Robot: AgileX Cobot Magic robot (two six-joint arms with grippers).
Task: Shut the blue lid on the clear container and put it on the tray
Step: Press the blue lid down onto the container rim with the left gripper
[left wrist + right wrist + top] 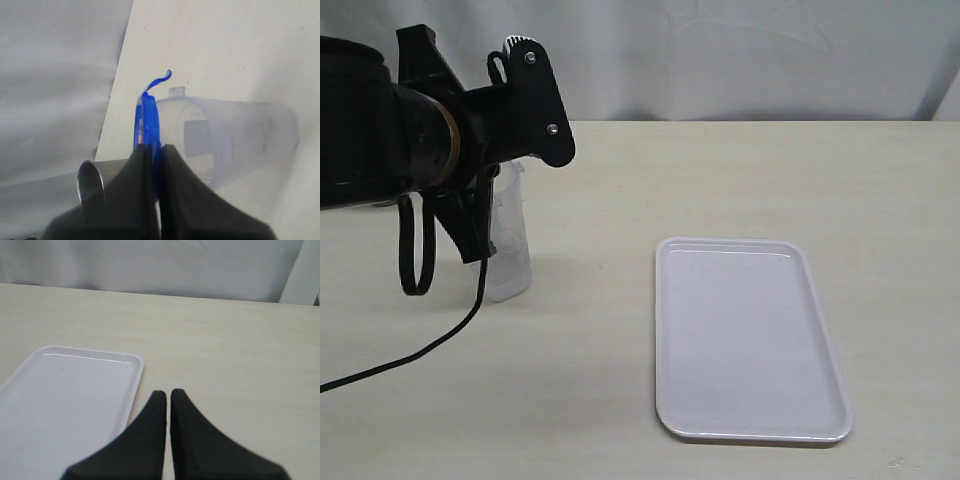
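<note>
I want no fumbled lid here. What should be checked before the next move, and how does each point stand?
1. Left tool shut on the blue lid at its edge: ok.
2. Lid seated on the clear container: not ok, its mouth shows open.
3. Container upright on the table: ok.
4. Tray bare for the container: ok.
5. Right tool shut, holding nothing, beside the tray: ok.
6. All lid flaps raised: cannot tell, only one shows.

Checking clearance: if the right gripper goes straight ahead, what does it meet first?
Probably nothing near: the right gripper points past the tray, over bare table, toward the white backdrop.
</note>
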